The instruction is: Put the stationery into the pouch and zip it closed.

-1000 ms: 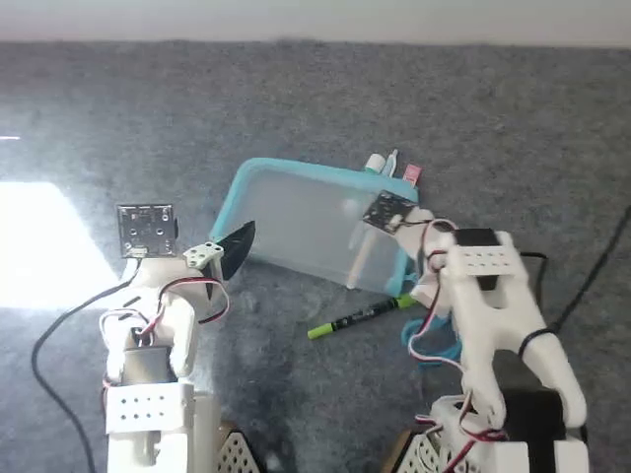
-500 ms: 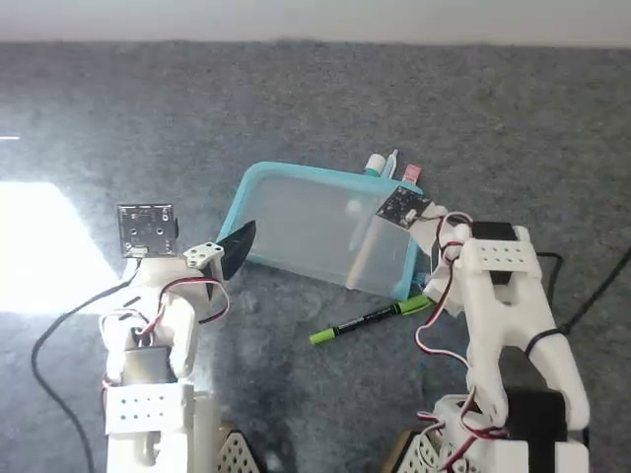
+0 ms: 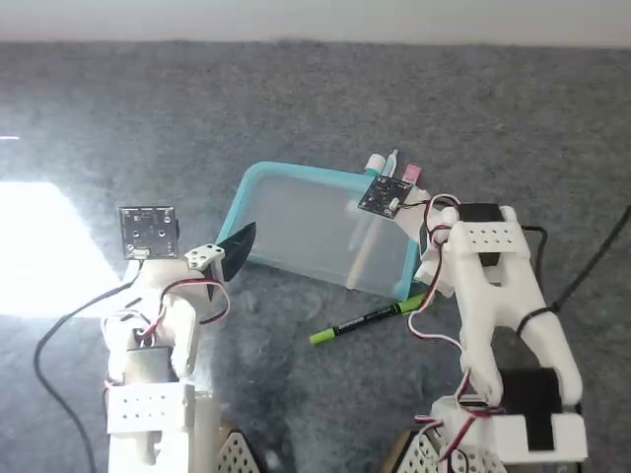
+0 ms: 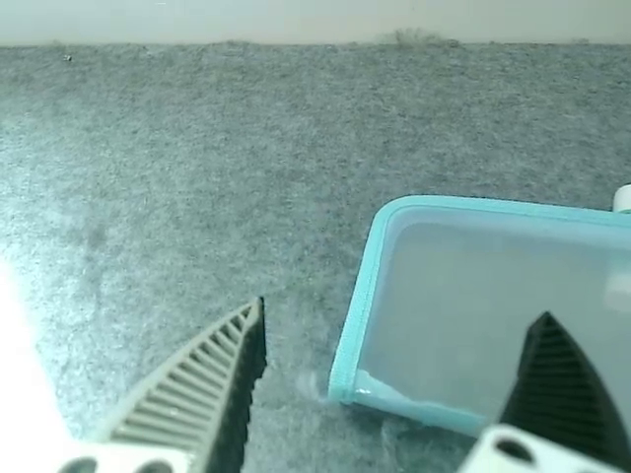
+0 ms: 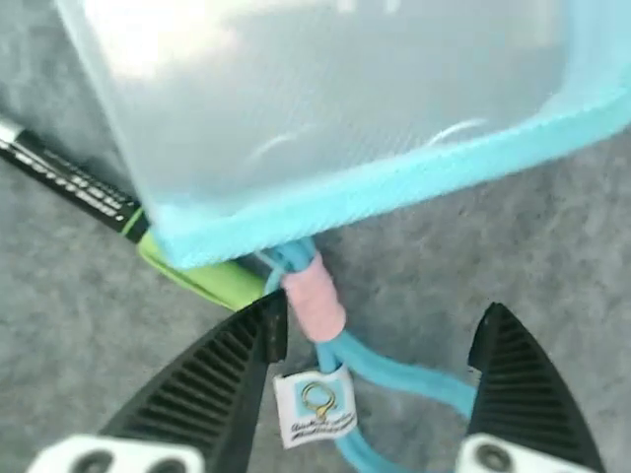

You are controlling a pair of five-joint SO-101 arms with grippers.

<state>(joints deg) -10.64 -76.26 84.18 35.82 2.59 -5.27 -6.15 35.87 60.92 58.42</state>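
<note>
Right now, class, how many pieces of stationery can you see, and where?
4. One green-and-black pen lies on the mat at the pouch's near corner. Three poke from its far corner: a teal-and-white tip, a thin white tip and a pink tip. More may be hidden inside.

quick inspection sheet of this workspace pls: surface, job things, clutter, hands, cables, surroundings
surface: grey felt mat, with a glare patch on one side
job's things: teal pouch lying flat, stationery tips poking from its far corner; green and black pen on the mat by its near edge; pink zip-pull bead
clutter: nothing seen
hands: left hand open at a pouch corner; right hand open over the bead
cables: black cables trailing off both sides
surroundings: pale wall strip behind the mat
</note>
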